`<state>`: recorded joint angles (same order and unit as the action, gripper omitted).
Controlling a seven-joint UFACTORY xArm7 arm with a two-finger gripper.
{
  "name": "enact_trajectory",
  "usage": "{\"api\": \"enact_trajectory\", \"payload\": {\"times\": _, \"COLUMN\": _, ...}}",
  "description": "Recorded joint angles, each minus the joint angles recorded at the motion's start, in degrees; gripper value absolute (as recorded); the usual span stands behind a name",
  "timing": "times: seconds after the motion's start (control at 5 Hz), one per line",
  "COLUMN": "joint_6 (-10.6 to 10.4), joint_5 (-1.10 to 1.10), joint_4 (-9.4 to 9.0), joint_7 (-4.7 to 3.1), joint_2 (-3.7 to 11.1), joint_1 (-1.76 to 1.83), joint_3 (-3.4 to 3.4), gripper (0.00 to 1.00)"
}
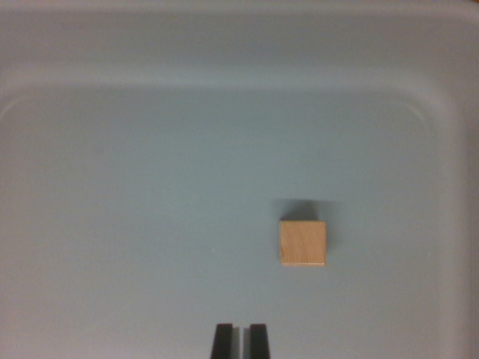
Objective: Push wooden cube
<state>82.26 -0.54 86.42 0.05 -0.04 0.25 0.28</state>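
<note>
Pale grey tray (112, 149) fills view; wooden cube (303, 242) right of centre, edges square to frame, no long axis, light tan, smooth; gripper (240, 340) below, apart from cube, jaws nearly together

Tool (240, 340) cut off by bottom edge, only tips visible; whole pic blurry.

A small light wooden cube (303, 243), right of centre, is the only obstacle on the pale grey tray (135, 187); bare floor surrounds it.
</note>
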Motion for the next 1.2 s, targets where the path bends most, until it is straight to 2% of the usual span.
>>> {"api": "enact_trajectory", "payload": {"times": 0.2, "joint_6": 0.0, "joint_5": 0.00, "joint_4": 0.00, "joint_7": 0.00, "joint_2": 0.00, "joint_1": 0.00, "joint_3": 0.00, "gripper": 0.00}}
{"api": "enact_trajectory", "payload": {"times": 0.4, "joint_6": -2.1, "joint_5": -0.02, "joint_4": -1.63, "joint_7": -0.25, "joint_2": 0.75, "joint_1": -0.12, "joint_3": -0.20, "gripper": 0.00}}
{"api": "enact_trajectory", "payload": {"times": 0.6, "joint_6": -2.1, "joint_5": -0.02, "joint_4": -1.63, "joint_7": -0.25, "joint_2": 0.75, "joint_1": -0.12, "joint_3": -0.20, "gripper": 0.00}}
{"api": "enact_trajectory", "payload": {"times": 0.8, "joint_6": -4.4, "joint_5": -0.04, "joint_4": -3.40, "joint_7": -0.53, "joint_2": 1.56, "joint_1": -0.24, "joint_3": -0.41, "gripper": 0.00}}
{"api": "enact_trajectory", "payload": {"times": 1.0, "joint_6": -4.4, "joint_5": -0.04, "joint_4": -3.40, "joint_7": -0.53, "joint_2": 1.56, "joint_1": -0.24, "joint_3": -0.41, "gripper": 0.00}}
{"api": "enact_trajectory", "payload": {"times": 1.2, "joint_6": -6.8, "joint_5": -0.07, "joint_4": -5.27, "joint_7": -0.82, "joint_2": 2.42, "joint_1": -0.38, "joint_3": -0.64, "gripper": 0.00}}
